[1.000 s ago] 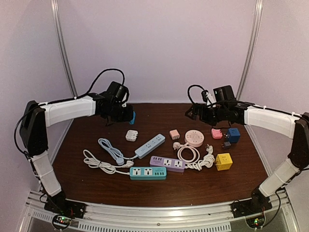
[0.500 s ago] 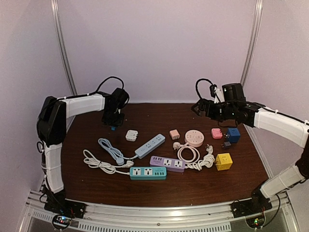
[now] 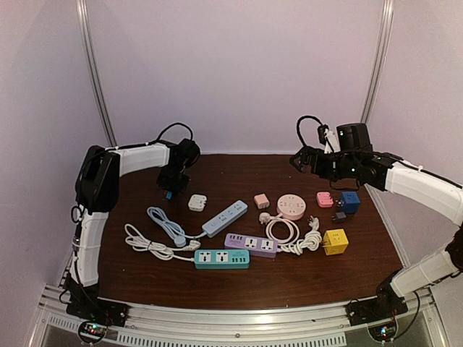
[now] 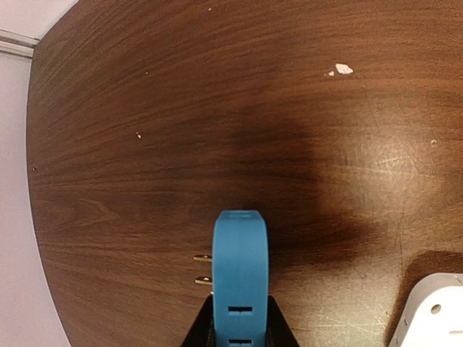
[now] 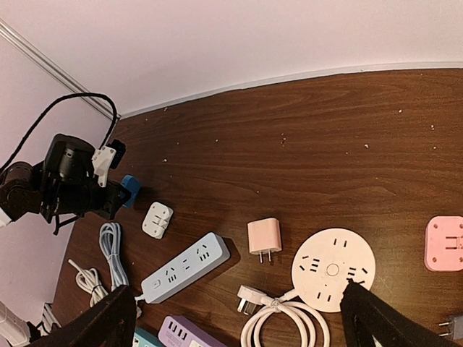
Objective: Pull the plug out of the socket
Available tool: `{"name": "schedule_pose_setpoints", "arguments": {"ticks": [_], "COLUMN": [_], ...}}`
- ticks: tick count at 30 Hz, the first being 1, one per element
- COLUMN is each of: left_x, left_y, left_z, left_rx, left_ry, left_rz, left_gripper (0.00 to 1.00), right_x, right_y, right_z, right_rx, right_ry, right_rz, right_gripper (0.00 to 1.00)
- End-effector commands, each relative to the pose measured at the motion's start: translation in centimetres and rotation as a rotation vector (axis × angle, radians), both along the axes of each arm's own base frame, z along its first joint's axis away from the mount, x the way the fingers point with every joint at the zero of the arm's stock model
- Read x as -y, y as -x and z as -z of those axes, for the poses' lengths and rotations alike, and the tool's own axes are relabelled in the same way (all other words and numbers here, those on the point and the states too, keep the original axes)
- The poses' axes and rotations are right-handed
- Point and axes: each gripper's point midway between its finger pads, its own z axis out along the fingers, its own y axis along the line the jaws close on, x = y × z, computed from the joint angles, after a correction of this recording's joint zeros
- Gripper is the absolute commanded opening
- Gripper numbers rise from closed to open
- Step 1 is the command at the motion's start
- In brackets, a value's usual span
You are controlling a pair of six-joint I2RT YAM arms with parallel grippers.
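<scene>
My left gripper (image 3: 172, 186) is low over the back left of the table, shut on a blue plug adapter (image 4: 240, 278). The adapter stands between the fingers (image 4: 278, 329), and its two metal prongs (image 4: 202, 269) stick out to the left. It also shows in the right wrist view (image 5: 129, 189) and the top view (image 3: 168, 193). No socket is attached to it. My right gripper (image 3: 300, 160) hangs open and empty above the back right, its jaws wide apart (image 5: 239, 303) over the round pink-white socket (image 5: 333, 269).
On the table lie a white adapter (image 3: 197, 202), a light blue power strip (image 3: 225, 217), a pink adapter (image 3: 261, 200), a purple strip (image 3: 251, 245), a teal strip (image 3: 221, 258), white cables (image 3: 148, 246), and pink (image 3: 325, 199), blue (image 3: 351, 201) and yellow (image 3: 335, 241) cube sockets.
The left arm has drawn back and lowered the blue adapter toward the table at the back left. The right gripper has moved a little right and back.
</scene>
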Motion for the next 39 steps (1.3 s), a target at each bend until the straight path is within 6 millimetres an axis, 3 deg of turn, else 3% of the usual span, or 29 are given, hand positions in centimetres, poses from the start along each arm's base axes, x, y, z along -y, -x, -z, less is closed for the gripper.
{"name": "schedule_pose_setpoints", "arguments": {"ticks": [1,10,20,39], "left_x": [-0.6,-0.4,0.2,2.1], "left_y": [-0.7,-0.7,-0.7,-1.0], "left_z": [0.0,0.9,0.6,-3.3], "left_rx": [0.0,-0.02,-0.026,0.035], "left_ry": [-0.038,-0.035,-0.004,0.126], "left_rz": [-0.006,0.001,0.016,0.061], "left_gripper": [0.07,0.14,0.33,0.54], "right_x": [0.7,0.9,0.8,1.3], "right_y": [0.5,0.7,0.6,0.4], "right_z": [-0.5,-0.5,-0.2,1.0], "right_rx": [0.01,0.009,0.002,-0.012], "right_ry": [0.013,0.021,0.023,0.054], "right_rz": [0.025,0.024,0.02,0.044], "right_gripper": [1.0,1.0,1.0,1.0]}}
